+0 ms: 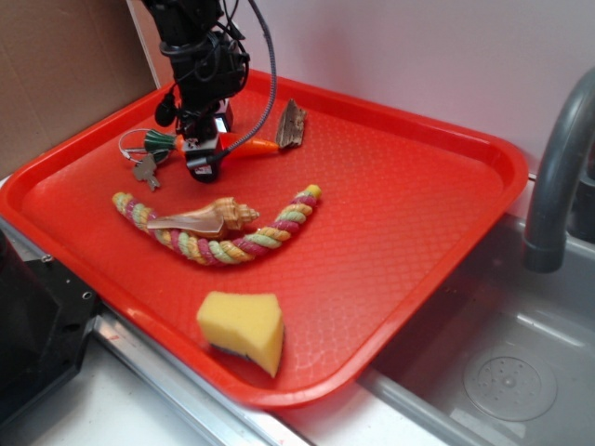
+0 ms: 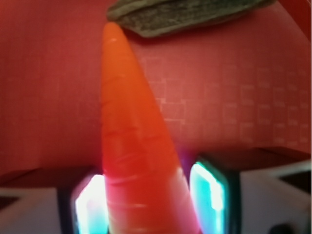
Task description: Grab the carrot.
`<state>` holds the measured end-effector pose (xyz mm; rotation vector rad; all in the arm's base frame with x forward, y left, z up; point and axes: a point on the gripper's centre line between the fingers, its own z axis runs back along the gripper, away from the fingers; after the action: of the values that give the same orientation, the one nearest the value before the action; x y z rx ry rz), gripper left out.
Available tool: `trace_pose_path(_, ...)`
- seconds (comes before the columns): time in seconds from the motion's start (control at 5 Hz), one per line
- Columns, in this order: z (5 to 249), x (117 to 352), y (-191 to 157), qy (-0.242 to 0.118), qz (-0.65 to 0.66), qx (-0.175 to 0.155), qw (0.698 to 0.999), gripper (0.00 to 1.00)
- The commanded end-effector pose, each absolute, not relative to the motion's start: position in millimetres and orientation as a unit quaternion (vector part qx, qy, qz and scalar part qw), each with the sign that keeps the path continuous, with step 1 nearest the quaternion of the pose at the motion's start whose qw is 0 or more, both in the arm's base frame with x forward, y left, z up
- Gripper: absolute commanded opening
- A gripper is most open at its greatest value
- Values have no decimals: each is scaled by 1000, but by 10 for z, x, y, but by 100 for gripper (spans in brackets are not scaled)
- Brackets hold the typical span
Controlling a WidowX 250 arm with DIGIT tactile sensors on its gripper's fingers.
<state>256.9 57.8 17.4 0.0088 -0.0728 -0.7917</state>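
Exterior view shows a large red plastic tray (image 1: 400, 214) with a textured floor, sitting beside a steel sink (image 1: 507, 372) with a grey faucet (image 1: 553, 177) at the right. The black robot arm (image 1: 200, 56) reaches down over the tray's far left corner. A multicoloured braided rope (image 1: 270, 232) curves across the middle of the tray, and a tan spiral seashell (image 1: 204, 220) lies on top of its left half. Near the front edge rests a yellow sponge (image 1: 244, 327) cut to a wedge shape. At the back, a small flat grey-brown piece (image 1: 291, 124) lies just beyond the carrot's tip; what it is cannot be told. Keys on a ring (image 1: 141, 158) lie at the far left, next to the carrot's green stem end.

The carrot (image 1: 251, 144) lies on the tray under the arm, pointing right toward the grey-brown piece. The gripper (image 1: 203, 160) is lowered around the carrot's thick end, its fingers on either side.

Wrist view shows the carrot (image 2: 131, 146) running up between the two fingers (image 2: 209, 195), its point just short of the grey-brown piece (image 2: 185, 14). The pads sit close against both sides of the carrot, though blur hides whether they actually press on it, so I cannot tell if the grip is clenched.
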Motion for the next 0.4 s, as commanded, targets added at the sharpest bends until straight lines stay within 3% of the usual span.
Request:
trace_pose_path(0.0, 668, 2456, 517, -66, -349, 47, 933, 0)
trace_pose_path(0.2, 1149, 2311, 312, -61, -266, 118, 955, 0)
